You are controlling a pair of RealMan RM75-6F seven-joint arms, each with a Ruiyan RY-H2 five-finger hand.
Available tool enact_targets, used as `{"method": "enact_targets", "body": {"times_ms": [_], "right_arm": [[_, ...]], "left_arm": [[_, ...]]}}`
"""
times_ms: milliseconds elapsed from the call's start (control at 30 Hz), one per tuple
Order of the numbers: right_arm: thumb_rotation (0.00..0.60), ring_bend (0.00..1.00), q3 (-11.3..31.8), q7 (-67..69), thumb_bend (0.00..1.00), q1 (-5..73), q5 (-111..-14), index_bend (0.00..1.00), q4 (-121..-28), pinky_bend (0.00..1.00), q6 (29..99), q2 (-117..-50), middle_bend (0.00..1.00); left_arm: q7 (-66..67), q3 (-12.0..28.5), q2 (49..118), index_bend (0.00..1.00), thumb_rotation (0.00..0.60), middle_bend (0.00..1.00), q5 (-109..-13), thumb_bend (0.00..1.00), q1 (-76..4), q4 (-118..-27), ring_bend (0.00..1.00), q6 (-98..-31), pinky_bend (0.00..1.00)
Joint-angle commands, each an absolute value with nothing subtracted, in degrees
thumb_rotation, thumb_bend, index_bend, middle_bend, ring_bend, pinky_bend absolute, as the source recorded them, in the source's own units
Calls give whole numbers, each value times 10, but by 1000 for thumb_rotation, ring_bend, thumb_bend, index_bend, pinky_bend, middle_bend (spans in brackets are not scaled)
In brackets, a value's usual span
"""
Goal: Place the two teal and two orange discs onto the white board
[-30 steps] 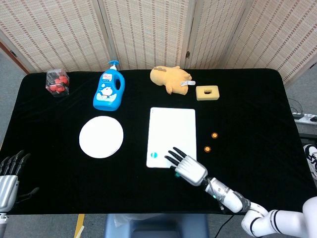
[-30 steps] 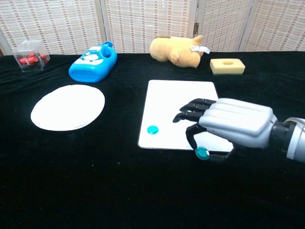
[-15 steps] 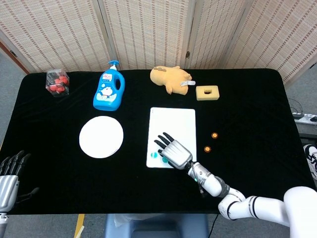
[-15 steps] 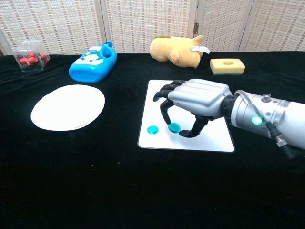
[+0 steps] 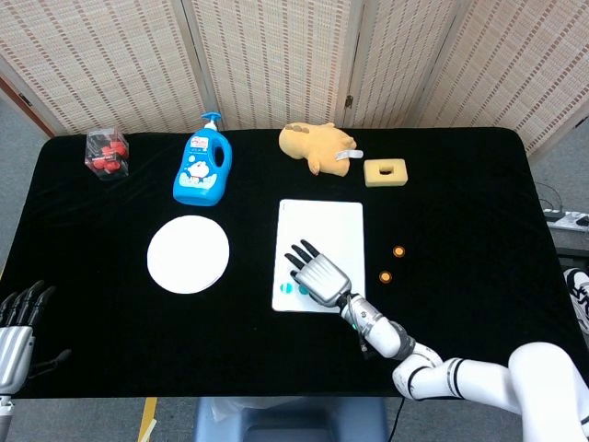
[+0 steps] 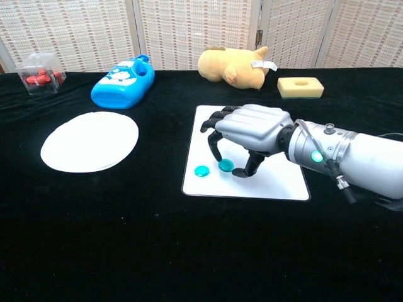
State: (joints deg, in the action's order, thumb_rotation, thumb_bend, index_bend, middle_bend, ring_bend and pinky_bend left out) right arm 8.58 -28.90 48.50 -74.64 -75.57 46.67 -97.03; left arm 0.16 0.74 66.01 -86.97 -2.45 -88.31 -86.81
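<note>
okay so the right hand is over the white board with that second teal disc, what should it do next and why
Probably lower the second teal disc onto the white board and let go of it, then reach for an orange disc. One teal disc is still in the hand and the other lies on the board, while two orange ones sit on the black cloth to its right.

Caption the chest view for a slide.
Right hand sets second teal disc beside the first on the white board.
</note>
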Motion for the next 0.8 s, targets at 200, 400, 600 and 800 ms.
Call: {"method": "enact_targets", "body": {"times_ms": [200, 400, 600, 800], "right_arm": [[600, 0, 81, -294, 247, 489, -736, 413, -751, 0, 467, -975, 73], [600, 0, 75, -286, 248, 488, -739, 255, -758, 0, 473, -971, 69], [600, 0, 71, -263, 248, 458, -755, 243, -786, 0, 529, -933, 68], [600, 0, 53, -229, 247, 405, -762, 349, -815, 0, 583, -861, 69]], "left_arm": [[0, 7, 662, 7, 600, 0, -870, 135, -23, -880, 79, -869, 0], [-1, 7, 663, 0, 600, 0, -869, 134, -23, -879, 78, -869, 0], [-3, 8, 663, 0, 600, 0, -870, 135, -25, -878, 78, -867, 0], [-3, 10, 666, 0, 600, 0, -875, 134, -29, -879, 78, -866, 0]]}}
